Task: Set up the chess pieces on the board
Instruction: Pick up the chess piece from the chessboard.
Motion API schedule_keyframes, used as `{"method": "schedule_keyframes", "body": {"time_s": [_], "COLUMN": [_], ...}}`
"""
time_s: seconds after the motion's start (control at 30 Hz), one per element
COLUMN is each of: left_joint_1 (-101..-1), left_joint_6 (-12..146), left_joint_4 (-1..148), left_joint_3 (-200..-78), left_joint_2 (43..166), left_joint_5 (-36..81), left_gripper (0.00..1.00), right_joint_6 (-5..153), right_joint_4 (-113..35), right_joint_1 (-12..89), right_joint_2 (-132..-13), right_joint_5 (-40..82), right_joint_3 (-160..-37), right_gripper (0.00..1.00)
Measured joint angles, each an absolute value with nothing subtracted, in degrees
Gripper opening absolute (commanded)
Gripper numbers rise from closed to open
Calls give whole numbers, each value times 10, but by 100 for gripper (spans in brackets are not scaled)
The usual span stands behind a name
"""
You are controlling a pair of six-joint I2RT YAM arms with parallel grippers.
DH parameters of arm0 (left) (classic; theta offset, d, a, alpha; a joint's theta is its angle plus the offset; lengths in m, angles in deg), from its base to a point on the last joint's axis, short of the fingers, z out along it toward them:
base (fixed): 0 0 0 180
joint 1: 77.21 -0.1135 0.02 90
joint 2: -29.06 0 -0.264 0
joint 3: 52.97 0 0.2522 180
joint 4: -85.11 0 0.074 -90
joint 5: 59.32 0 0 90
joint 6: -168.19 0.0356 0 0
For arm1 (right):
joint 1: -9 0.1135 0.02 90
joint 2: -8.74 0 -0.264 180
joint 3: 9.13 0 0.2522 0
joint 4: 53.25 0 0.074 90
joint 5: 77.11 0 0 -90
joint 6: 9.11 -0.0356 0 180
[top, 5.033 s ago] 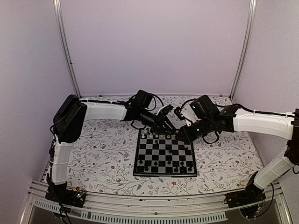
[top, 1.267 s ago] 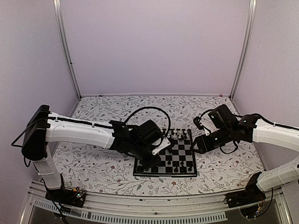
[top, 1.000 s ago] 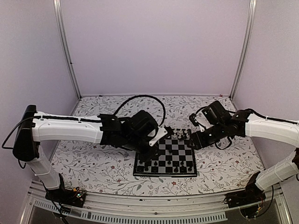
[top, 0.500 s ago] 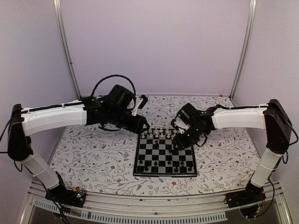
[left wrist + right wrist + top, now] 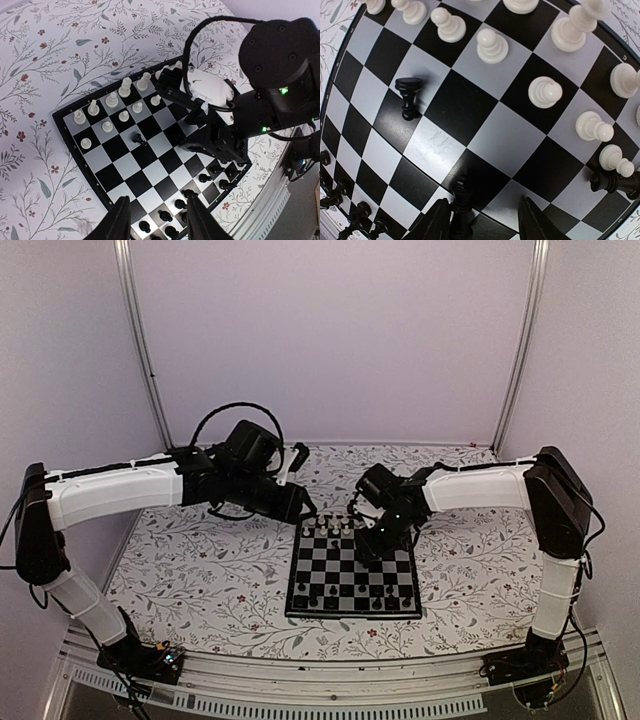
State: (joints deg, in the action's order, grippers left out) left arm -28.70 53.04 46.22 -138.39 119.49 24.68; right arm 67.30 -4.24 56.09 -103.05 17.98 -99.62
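Since half a second back the right gripper (image 5: pixel 485 221) has slid a bit left over the far half of the board (image 5: pixel 347 577). The left arm has barely shifted.

Top view: I see both arms reaching in from the sides. The left gripper (image 5: pixel 157 220) is up off the board's far-left corner, over the cover (image 5: pixel 220 580). The board lies mid-table, just in front of the two grippers. The jaws are too small to read from up there.

The left wrist view settles the left one: its fingers (image 5: pixel 121 222) are apart with nothing between them, hanging high over the board. It also shows the right gripper low over the board's right side. White pieces (image 5: pixel 125 86) stand in the two far rows, and black pieces (image 5: pixel 202 177) sit along the near edge. One black pawn (image 5: pixel 137 137) is alone mid-board; upright or tipped, I can't tell.

Only the right wrist view shows the right fingers (image 5: pixel 436 225) spread, close above the squares. A black piece (image 5: pixel 460 207) stands between them, right by one finger and clear of the other, so it is not clamped. The same view shows a second black piece (image 5: pixel 615 182) lying by the white pawns at the board's edge, which I can't make out from the top.
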Motion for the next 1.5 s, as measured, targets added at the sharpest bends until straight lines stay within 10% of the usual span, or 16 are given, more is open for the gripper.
{"method": "schedule_keyframes", "body": {"time_s": [1.07,1.5], "left_joint_1": [-309,-381], "left_joint_6": [519,455], "left_joint_4": [476,593], "left_joint_3": [-1383,-1361], "left_joint_2": [1232,1279], "left_joint_5": [180,-49], "left_gripper": [41,42], "right_joint_6": [683,709], "right_joint_4": [-7,-157], "right_joint_1": [585,586], "right_joint_2": [-1017,-773], "right_joint_5": [137,223], "right_joint_3": [-984,-852], "right_gripper": [12,12]}}
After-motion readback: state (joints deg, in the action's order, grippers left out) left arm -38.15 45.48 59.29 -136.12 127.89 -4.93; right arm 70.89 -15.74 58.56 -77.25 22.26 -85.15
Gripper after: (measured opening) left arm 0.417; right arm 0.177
